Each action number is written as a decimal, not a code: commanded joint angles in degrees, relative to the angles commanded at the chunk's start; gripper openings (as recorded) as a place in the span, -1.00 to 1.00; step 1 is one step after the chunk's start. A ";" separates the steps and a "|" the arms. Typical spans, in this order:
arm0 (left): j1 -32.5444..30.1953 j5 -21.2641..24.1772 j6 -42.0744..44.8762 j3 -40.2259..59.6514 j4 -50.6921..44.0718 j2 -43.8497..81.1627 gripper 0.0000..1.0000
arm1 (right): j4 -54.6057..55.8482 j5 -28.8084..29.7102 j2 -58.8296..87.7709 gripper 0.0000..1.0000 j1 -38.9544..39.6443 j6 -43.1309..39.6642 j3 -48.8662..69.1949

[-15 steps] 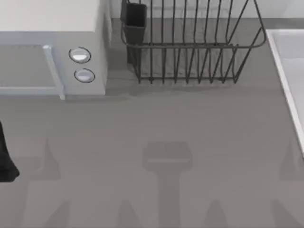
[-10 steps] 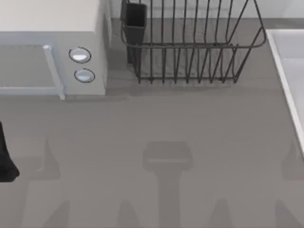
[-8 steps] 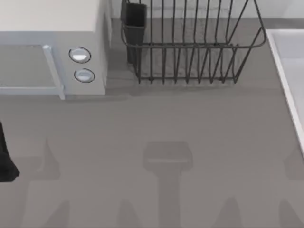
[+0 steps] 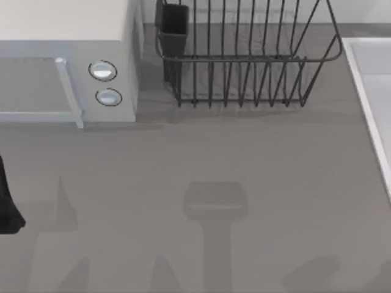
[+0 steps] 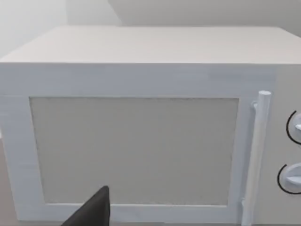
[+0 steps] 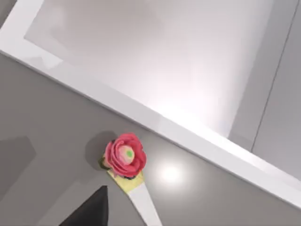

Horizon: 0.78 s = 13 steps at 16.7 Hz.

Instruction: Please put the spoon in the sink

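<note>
the worktop [image 4: 244,159] is slightly shiny grey and smooth. the sink [image 6: 141,56] looks glossy, its rim catching a highlight. the dish rack [image 4: 244,61] is thin dark wire. the microwave [image 5: 141,94] is smooth, matt white. the spoon's handle looks pale and smooth, with a pink-red rose at its end.

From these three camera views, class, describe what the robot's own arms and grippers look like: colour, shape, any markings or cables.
Little of them shows. The left arm is a plain black, rounded shape at the top view's left edge. In each wrist view a matte black, wedge-shaped finger tapers to a blunt tip; the right gripper's finger looks the same. No markings, cables or coloured parts can be seen.
</note>
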 joint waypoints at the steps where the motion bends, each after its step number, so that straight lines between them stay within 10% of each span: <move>1: 0.00 0.00 0.00 0.00 0.00 0.00 1.00 | -3.51 -0.03 5.31 1.00 -1.60 -4.67 3.07; 13: 0.00 0.00 0.00 0.00 0.00 0.00 1.00 | -25.48 -0.12 37.10 1.00 -12.25 -34.98 24.91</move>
